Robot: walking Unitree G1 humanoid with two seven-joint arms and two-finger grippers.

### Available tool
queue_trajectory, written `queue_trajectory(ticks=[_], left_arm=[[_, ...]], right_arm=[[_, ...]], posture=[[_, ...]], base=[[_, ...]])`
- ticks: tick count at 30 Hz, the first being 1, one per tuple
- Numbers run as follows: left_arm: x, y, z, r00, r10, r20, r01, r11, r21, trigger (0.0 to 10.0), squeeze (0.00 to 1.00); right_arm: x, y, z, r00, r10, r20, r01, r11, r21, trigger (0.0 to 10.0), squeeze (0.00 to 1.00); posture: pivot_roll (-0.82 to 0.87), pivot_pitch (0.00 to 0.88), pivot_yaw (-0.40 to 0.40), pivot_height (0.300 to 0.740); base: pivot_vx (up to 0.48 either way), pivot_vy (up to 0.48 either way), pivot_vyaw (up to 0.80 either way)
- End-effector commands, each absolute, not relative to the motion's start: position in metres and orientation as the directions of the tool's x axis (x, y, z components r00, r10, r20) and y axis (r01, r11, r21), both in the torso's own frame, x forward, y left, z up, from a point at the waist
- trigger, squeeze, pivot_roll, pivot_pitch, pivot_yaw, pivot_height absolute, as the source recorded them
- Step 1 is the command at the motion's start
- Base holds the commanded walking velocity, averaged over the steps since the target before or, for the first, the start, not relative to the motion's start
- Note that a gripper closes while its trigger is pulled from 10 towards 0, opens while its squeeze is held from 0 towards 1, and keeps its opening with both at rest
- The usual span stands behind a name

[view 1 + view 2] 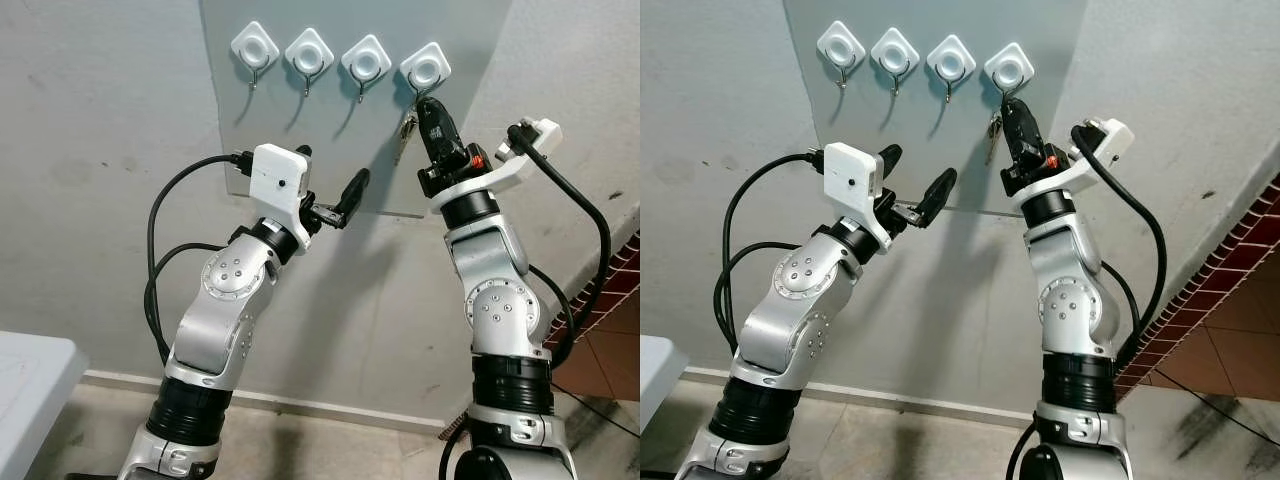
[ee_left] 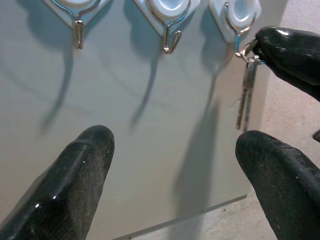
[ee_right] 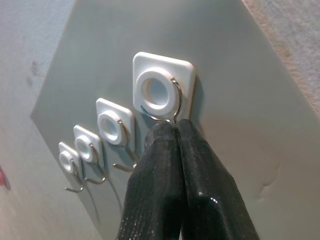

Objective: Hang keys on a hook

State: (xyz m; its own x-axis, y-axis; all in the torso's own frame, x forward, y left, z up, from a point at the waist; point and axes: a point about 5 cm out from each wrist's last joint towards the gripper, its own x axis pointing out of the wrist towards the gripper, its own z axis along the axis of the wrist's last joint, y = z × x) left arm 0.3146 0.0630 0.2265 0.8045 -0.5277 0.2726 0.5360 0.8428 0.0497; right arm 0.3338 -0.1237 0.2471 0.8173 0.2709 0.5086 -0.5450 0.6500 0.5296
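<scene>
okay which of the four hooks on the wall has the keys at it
The rightmost hook, the one the right gripper is at. The keys dangle just below it; the other three hooks hang bare.

A grey panel (image 1: 300,150) on the wall carries four white hooks (image 1: 310,52).

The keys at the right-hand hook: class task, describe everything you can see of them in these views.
The keys look like thin, silvery metal blades on a small ring, hanging straight down against the grey panel. The ring sits at the wire of the rightmost hook, apparently looped on it. The right gripper, fingers pressed together, pinches the ring right under that hook. How many keys there are cannot be told.
</scene>
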Motion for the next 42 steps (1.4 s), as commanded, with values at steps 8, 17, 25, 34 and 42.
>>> queue_trajectory(ticks=[8, 17, 25, 34, 42], left_arm=[[0.315, 0.063, 0.233, 0.803, -0.519, 0.293, 0.522, 0.85, 0.075, 10.0, 0.0], [0.316, 0.062, 0.234, 0.806, -0.513, 0.296, 0.515, 0.854, 0.077, 10.0, 0.0], [0.319, 0.069, 0.217, 0.842, -0.47, 0.264, 0.474, 0.879, 0.055, 10.0, 0.0], [0.313, 0.087, 0.135, 0.912, -0.401, 0.082, 0.399, 0.916, 0.048, 10.0, 0.0], [0.293, 0.109, 0.04, 0.912, -0.358, -0.202, 0.359, 0.933, -0.03, 10.0, 0.0]], right_arm=[[0.329, -0.126, 0.219, 0.867, 0.28, 0.412, -0.481, 0.686, 0.546, 10.0, 1.0], [0.328, -0.128, 0.218, 0.868, 0.273, 0.414, -0.477, 0.692, 0.543, 10.0, 1.0], [0.326, -0.135, 0.206, 0.884, 0.274, 0.379, -0.443, 0.751, 0.49, 10.0, 1.0], [0.308, -0.15, 0.123, 0.954, 0.269, 0.13, -0.296, 0.91, 0.29, 10.0, 1.0], [0.282, -0.166, 0.04, 0.968, 0.213, -0.133, -0.194, 0.971, 0.142, 10.0, 1.0]], posture=[[0.03, 0.018, -0.038, 0.715], [0.03, 0.021, -0.037, 0.715], [0.03, 0.021, -0.035, 0.715], [0.02, 0.01, -0.026, 0.715], [0.01, 0.0, -0.008, 0.715]], base=[[0.0, 0.0, 0.0], [0.0, 0.0, 0.0], [0.0, 0.0, 0.0], [0.0, 0.0, 0.0], [0.0, 0.0, 0.0]])
